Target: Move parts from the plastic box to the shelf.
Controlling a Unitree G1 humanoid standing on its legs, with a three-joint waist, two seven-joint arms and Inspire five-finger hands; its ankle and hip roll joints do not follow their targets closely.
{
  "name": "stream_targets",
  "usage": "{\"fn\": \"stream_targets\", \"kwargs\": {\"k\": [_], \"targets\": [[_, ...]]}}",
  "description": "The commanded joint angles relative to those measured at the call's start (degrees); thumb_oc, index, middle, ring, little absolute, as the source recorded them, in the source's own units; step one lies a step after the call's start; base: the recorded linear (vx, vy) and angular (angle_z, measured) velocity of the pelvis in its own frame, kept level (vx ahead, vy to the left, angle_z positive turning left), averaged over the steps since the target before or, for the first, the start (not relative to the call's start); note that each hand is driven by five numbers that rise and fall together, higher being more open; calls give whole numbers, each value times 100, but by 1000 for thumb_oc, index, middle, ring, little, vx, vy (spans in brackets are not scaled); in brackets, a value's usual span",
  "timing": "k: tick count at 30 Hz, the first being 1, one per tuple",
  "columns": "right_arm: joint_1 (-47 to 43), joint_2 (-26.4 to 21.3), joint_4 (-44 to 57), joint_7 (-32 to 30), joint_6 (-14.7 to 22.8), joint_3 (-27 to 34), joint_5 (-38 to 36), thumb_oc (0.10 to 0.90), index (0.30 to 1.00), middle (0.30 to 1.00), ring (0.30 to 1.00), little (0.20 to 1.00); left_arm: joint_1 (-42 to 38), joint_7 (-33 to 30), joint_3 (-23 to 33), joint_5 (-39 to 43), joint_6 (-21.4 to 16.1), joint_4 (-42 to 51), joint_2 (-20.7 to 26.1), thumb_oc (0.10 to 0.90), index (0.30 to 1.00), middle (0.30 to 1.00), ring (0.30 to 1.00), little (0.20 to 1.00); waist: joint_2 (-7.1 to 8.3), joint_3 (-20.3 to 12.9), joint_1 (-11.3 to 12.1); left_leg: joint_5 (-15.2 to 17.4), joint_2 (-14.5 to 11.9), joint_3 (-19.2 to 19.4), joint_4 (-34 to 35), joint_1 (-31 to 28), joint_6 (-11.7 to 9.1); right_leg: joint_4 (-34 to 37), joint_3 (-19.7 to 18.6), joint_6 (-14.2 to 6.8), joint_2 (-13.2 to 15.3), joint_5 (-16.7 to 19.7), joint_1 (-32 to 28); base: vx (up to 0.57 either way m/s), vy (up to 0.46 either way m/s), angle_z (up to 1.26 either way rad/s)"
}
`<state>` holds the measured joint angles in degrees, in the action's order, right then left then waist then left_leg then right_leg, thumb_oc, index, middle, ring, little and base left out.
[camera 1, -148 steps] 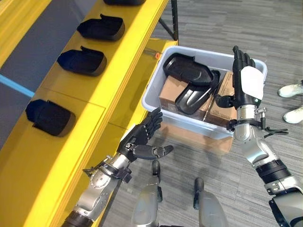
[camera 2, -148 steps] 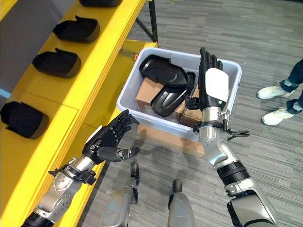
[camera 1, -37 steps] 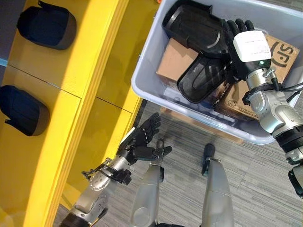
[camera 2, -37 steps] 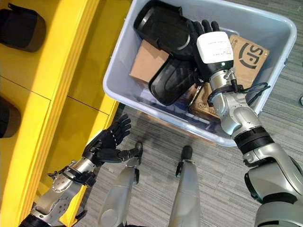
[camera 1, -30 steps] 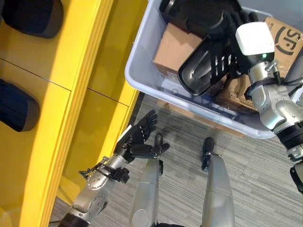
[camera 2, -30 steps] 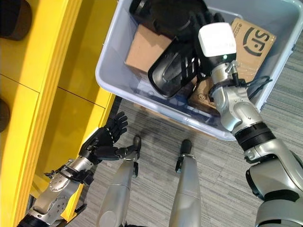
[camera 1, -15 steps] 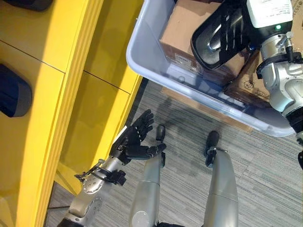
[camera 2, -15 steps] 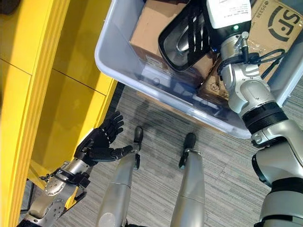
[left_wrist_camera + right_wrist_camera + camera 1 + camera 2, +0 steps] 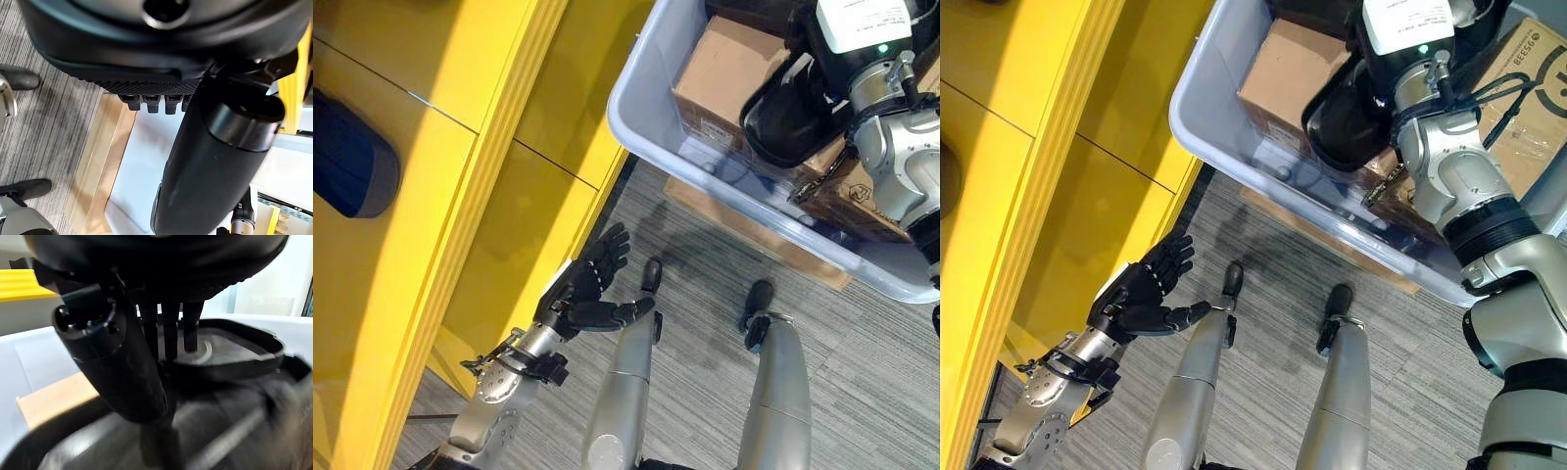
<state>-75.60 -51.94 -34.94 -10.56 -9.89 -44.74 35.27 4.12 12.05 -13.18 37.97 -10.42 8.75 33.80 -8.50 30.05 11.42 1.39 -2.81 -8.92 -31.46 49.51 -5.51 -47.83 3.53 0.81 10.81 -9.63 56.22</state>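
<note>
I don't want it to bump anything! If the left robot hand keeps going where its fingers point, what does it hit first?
Probably the plastic box. The left robot hand is open over the floor, fingers aimed up toward the box's near corner beside the yellow shelf. Depth is hard to judge, so it might pass underneath.

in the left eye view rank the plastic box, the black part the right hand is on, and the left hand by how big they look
1. plastic box, largest though cut off by the frame.
2. black part and left hand look close in size; the left hand is nearer the camera, so I won't rank them.
</note>
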Motion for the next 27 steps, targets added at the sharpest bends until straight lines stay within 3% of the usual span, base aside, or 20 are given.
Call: {"fn": "stream_targets", "kwargs": {"k": [1,16,20,22,23,24,27], "targets": [[-526,-168,-258,-192,-55,-330,-121,400,300,300,300,300,246,196,230,194,-545,735,291,900,1000,1000,1000,1000,-113,-25,21,535,72,180,19,-182,476,-125,-2,143,-116,-896,-620,0,0,0],[-502,-184,-476,-732,-140,-177,76,400,300,300,300,300,146,132,96,136,-543,755,267,900,1000,1000,1000,1000,-123,-25,-68,494,4,298,246,-452,443,205,5,98,-119,-792,-868,-7,4,-1],[-485,-193,-432,-1201,-225,-114,70,400,300,300,300,300,113,100,54,154,-551,739,238,900,1000,1000,1000,1000,-136,-25,-114,476,-32,345,332,-562,429,299,-14,80,-122,-762,-941,-5,4,-1],[-527,-202,-399,-1557,-58,17,62,400,300,300,300,300,40,77,64,126,-557,784,229,900,1000,1000,1000,1000,-156,-25,-124,303,-62,364,433,-479,449,403,23,109,-131,-593,-843,-60,29,-7],[-468,-197,-378,-1634,48,55,39,400,300,300,300,300,84,77,26,139,-572,766,221,900,1000,1000,1000,1000,-155,-25,-146,444,-53,371,424,-651,421,386,-31,72,-129,-732,-998,-92,35,-9],[-503,-213,-271,-1806,185,126,-104,400,300,300,300,300,28,50,30,159,-581,770,205,900,1000,1000,1000,1000,-161,-25,-149,294,-77,402,491,-560,441,473,18,97,-126,-574,-908,-17,24,-4],[-364,-250,247,-1994,502,424,-247,400,300,300,300,300,3,4,15,175,-569,789,187,900,1000,1000,1000,1000,-148,-25,-227,292,-105,433,547,-657,419,567,-19,76,-126,-545,-979,-36,31,-5]]}}
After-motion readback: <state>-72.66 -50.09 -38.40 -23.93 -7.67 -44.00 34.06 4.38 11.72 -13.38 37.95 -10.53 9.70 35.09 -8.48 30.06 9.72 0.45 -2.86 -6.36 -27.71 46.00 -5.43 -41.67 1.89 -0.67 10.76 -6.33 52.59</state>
